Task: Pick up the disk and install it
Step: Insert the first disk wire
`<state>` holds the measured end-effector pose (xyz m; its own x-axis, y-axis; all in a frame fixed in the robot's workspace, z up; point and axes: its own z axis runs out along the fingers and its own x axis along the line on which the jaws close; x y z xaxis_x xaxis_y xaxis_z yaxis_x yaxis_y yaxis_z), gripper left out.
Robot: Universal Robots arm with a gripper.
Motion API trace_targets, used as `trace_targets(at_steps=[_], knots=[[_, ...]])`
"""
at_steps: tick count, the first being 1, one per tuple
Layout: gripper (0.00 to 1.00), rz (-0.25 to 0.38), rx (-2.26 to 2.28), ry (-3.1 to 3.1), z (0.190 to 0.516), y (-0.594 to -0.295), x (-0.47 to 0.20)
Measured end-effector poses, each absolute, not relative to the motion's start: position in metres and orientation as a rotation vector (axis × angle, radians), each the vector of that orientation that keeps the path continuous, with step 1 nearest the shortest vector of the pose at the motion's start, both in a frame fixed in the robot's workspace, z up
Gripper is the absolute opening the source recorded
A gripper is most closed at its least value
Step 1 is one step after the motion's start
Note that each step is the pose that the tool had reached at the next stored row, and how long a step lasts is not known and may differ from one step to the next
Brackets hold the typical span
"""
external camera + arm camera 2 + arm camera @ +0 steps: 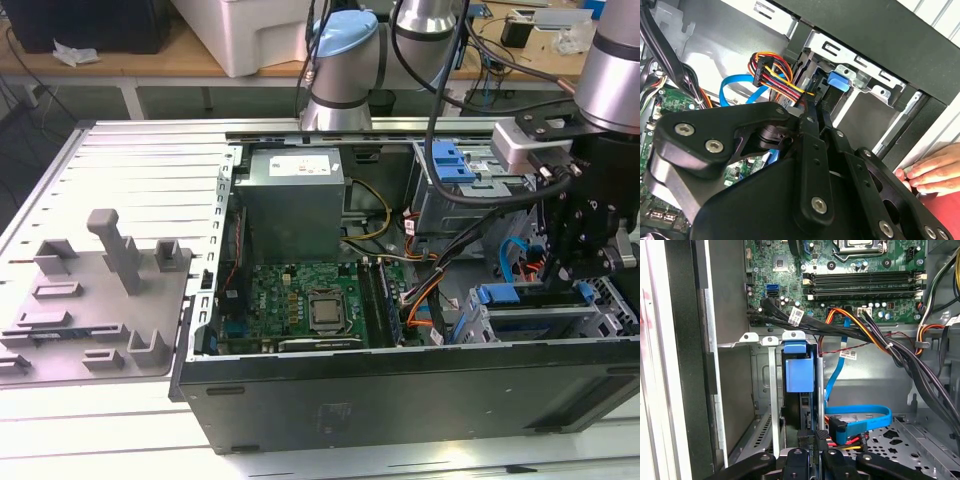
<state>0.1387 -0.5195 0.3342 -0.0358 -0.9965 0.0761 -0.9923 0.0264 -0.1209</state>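
Open computer case [400,390] lying flat on a slatted surface [130,150], motherboard [300,300] facing up. Arm cut off by the upper edge of the exterior view; gripper [560,265] lowered into the case corner at the exterior view's right, over the drive cage [520,325]. In the first wrist view, gripper [812,440] pinched narrow on the near edge of the disk [807,410], as far as can be made out. Disk standing on edge inside a cage slot, showing as a thin dark slab; label and faces hidden. Blue plastic piece [800,372] at the slot's far end: carrier bracket or cage latch, cannot tell which. Bundle of cables [860,330] draped beside the cage, a flat blue one looping close to the fingers. In the second wrist view, dark gripper linkage blocking most of the slot; a person's hand [930,167] resting at the case's outer edge, rest of the arm cut off.
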Motion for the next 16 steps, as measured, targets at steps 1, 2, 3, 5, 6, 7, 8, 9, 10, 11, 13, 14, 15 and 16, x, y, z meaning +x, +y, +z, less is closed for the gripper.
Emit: trace_targets(at_steps=[1, 2, 3, 5, 6, 7, 8, 9, 10, 11, 13, 14, 15, 16], knots=[[0.17, -0.218, -2.161, 2.229, 0.3339, -0.5195, 0.1387], [0.17, -0.218, -2.161, 2.229, 0.3338, -0.5195, 0.1387], [0.17, -0.218, -2.160, 2.229, 0.3337, -0.5195, 0.1388], [0.17, -0.218, -2.160, 2.229, 0.3336, -0.5195, 0.1387], [0.17, -0.218, -2.160, 2.229, 0.3336, -0.5195, 0.1388], [0.17, -0.218, -2.160, 2.229, 0.3335, -0.5195, 0.1387], [0.17, -0.218, -2.160, 2.229, 0.3335, -0.5195, 0.1387], [0.17, -0.218, -2.160, 2.229, 0.3335, -0.5195, 0.1387], [0.17, -0.217, -2.160, 2.229, 0.3336, -0.5195, 0.1387], [0.17, -0.218, -2.160, 2.229, 0.3337, -0.5195, 0.1387], [0.17, -0.218, -2.160, 2.229, 0.3338, -0.5195, 0.1387], [0.17, -0.218, -2.160, 2.229, 0.3340, -0.5195, 0.1387], [0.17, -0.217, -2.160, 2.229, 0.3344, -0.5195, 0.1387], [0.17, -0.217, -2.160, 2.229, 0.3348, -0.5195, 0.1387]])
